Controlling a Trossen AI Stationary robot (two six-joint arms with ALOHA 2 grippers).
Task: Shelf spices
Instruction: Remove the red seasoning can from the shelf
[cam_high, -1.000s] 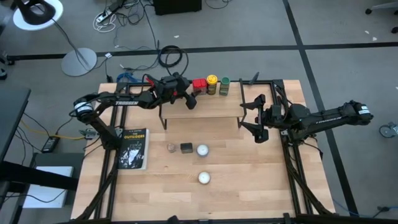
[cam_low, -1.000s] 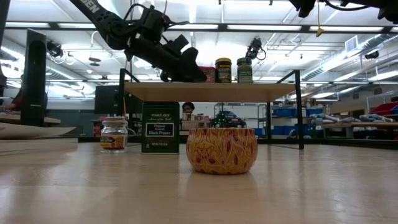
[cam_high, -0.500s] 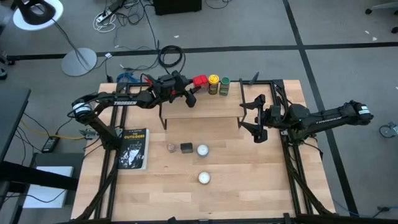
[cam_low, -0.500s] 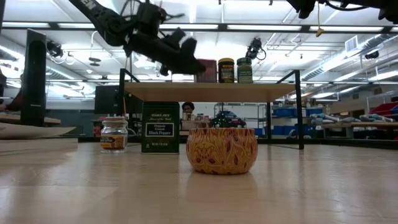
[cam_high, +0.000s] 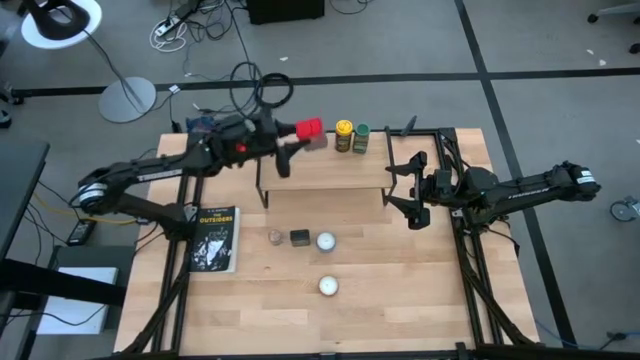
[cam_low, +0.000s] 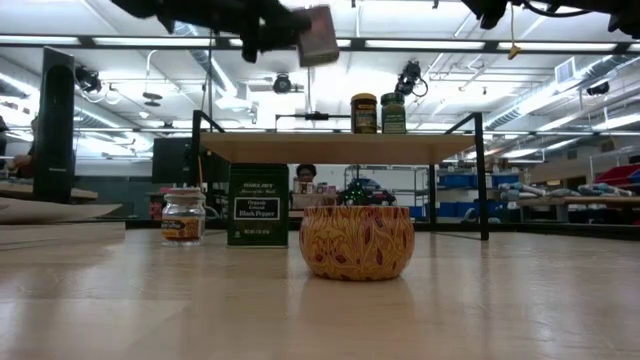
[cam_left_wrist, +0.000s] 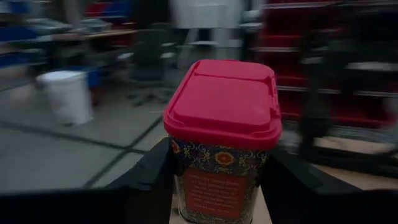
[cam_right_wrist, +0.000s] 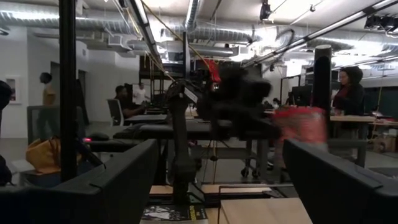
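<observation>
As we look down from the high view, the left gripper (cam_high: 300, 137) holds the red box (cam_high: 311, 128) clamped between its fingers, above the shelf (cam_high: 325, 175); the yellow-lidded jar (cam_high: 343, 135) and green-lidded jar (cam_high: 361, 136) stand on the shelf's far edge. The right gripper (cam_high: 402, 187) waits wide open and empty beside the shelf. Only the low view shows us the box (cam_low: 318, 34) raised clear of the plank (cam_low: 340, 147). Only the left wrist view shows us its patterned label (cam_left_wrist: 217, 186).

Two jars (cam_high: 352, 136) on shelf (cam_high: 325, 175) back edge — box (cam_high: 312, 129) held above its left end; tin (cam_high: 299, 237), jar (cam_high: 275, 237), candles (cam_high: 325, 241) on tabletop (cam_high: 400, 290) in front.
</observation>
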